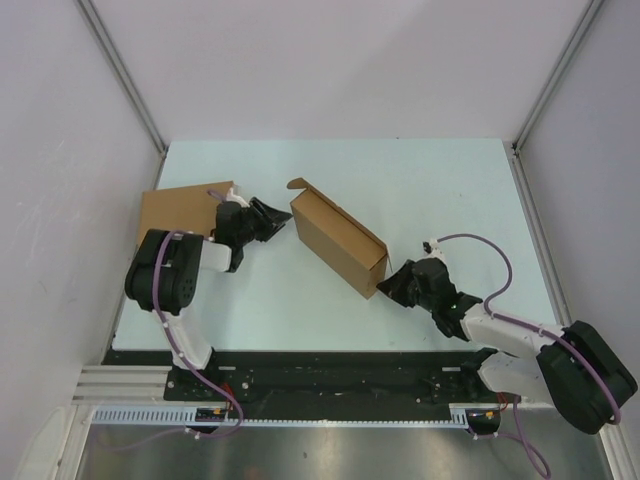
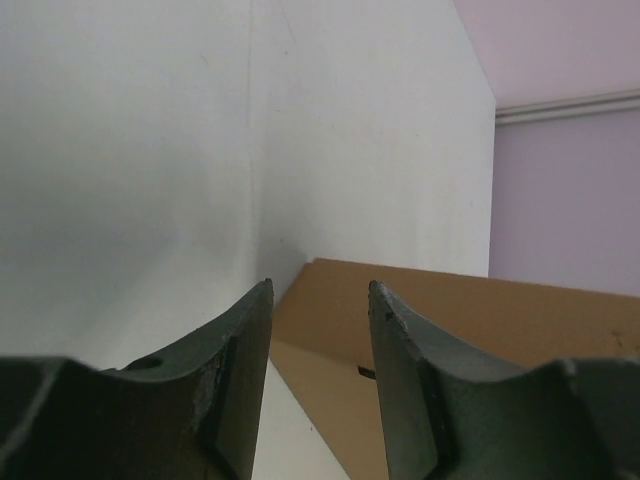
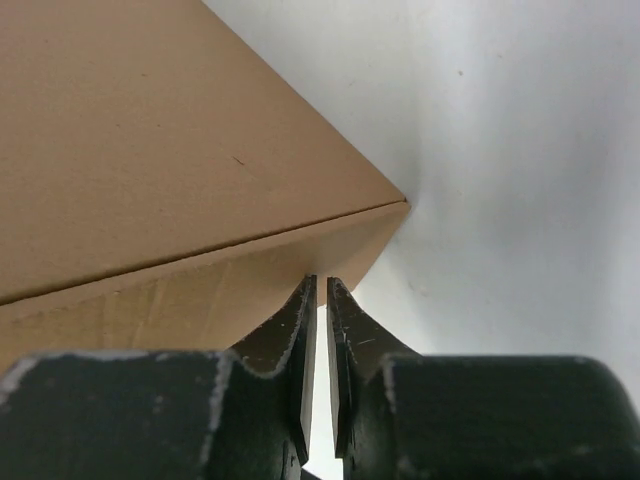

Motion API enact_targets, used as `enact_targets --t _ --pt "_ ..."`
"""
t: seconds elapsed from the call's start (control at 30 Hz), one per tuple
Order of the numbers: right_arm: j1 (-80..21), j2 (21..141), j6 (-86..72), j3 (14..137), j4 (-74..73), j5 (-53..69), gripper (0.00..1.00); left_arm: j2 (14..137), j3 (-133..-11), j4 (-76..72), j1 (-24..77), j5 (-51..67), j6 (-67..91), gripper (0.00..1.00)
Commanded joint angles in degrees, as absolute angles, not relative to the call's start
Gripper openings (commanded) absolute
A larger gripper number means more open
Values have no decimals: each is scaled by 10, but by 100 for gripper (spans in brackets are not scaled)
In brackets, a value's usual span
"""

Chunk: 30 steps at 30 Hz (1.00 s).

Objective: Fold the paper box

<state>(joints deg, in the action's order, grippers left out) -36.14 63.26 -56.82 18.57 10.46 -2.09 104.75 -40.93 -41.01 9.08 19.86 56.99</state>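
1. The paper box (image 1: 338, 240) lies diagonally mid-worktop (image 1: 440, 190). The right end effector (image 3: 321, 282), pressed nearly together with nothing visible between, sits at its near end and could shove it askew.
2. The left end effector (image 2: 320, 290), spread and empty, might miss the raised flap (image 1: 297, 186).

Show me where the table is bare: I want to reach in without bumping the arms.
Bare: the far strip of table between the paper box and the back wall, and the near middle in front of it. Crowded: the left edge, with the brown cardboard and left gripper, and the box's near end, where the right gripper sits.
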Motion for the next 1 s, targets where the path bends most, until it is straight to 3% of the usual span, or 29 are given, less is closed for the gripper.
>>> enact_targets --t 0.0,0.53,0.97 --pt "-356 658 -588 189 179 -26 13 1043 -405 -451 110 215 577 48" --pt "-295 660 -548 188 156 -16 13 1033 -359 -511 157 194 597 47" --pt "-245 666 -505 193 149 -10 13 932 -244 -522 186 135 606 47"
